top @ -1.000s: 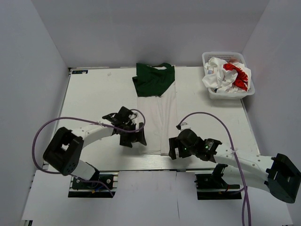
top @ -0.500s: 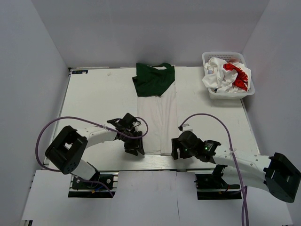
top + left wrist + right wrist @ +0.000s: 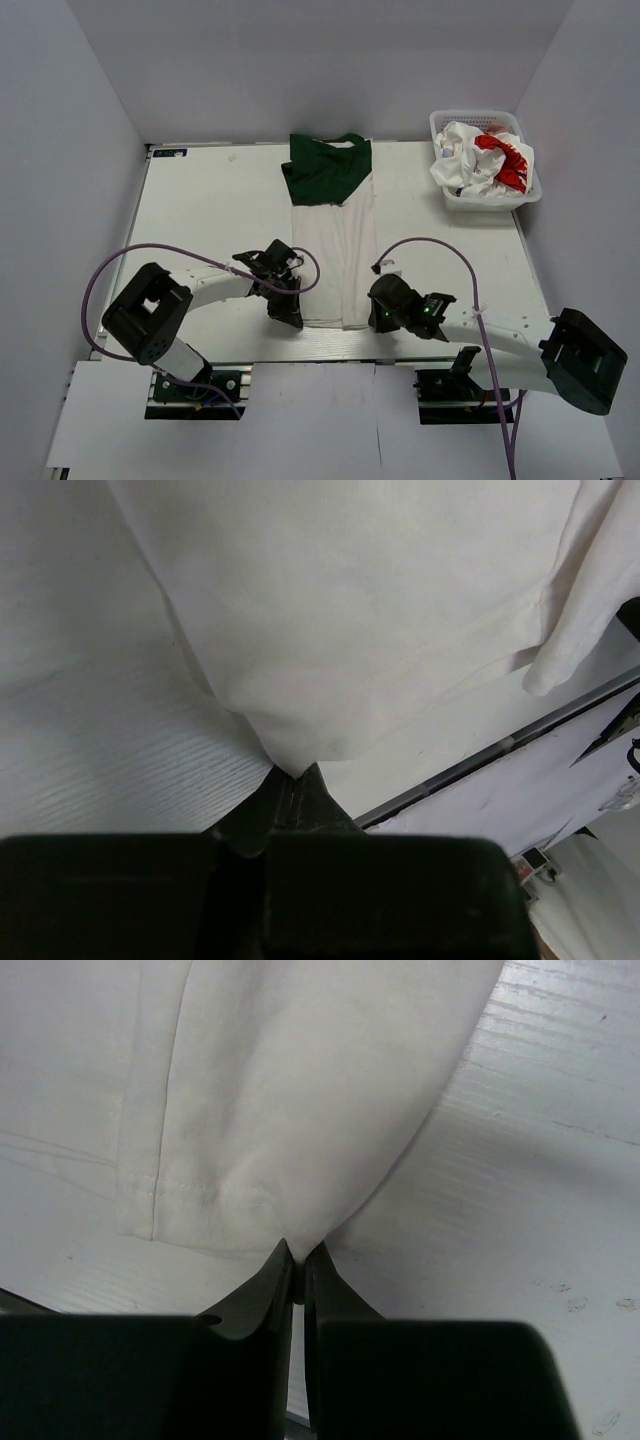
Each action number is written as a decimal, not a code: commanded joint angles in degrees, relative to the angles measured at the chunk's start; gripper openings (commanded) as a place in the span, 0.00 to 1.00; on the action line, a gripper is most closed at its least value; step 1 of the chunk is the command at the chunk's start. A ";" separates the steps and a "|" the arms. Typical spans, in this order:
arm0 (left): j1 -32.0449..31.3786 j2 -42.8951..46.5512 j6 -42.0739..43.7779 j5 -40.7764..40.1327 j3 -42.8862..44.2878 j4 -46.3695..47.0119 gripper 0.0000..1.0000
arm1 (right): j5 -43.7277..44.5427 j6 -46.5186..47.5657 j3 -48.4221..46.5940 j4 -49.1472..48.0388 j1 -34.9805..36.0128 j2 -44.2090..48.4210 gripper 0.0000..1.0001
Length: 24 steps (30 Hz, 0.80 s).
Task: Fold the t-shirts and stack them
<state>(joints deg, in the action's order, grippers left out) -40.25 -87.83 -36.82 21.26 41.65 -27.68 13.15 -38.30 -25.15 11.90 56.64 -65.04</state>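
Left hand [image 3: 289, 312] pinched tight on the left hem corner of the white t-shirt [image 3: 335, 265], right hand [image 3: 378, 314] clamped on the right hem corner, shirt folded lengthwise on the counter [image 3: 205, 210], hem at 6 o'clock, green collar at 12 o'clock, second t-shirt [image 3: 485, 158] in basket [image 3: 490, 204] at 2 o'clock.

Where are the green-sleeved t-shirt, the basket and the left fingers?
green-sleeved t-shirt [image 3: 335, 250], top view, on its white folded body.
basket [image 3: 486, 204], top view, on its near wall.
left fingers [image 3: 283, 802], left wrist view, on one finger pinching the shirt's corner.
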 commanded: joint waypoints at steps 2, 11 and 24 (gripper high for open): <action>-0.18 3.88 1.40 -2.26 2.38 2.90 0.00 | 1.70 3.41 -3.50 0.32 0.22 0.79 0.00; 1.05 6.63 0.69 -12.80 10.89 3.16 0.00 | 15.66 5.51 -15.69 -0.38 -2.50 -6.23 0.00; 6.67 -9.35 2.27 -32.59 33.66 3.16 0.00 | 17.18 14.48 -36.98 -8.91 -14.63 -24.33 0.00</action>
<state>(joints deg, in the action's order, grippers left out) -35.27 -93.73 -35.94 -6.42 70.65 -25.19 29.04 -27.22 -57.67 7.55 43.66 -86.11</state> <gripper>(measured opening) 0.009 0.076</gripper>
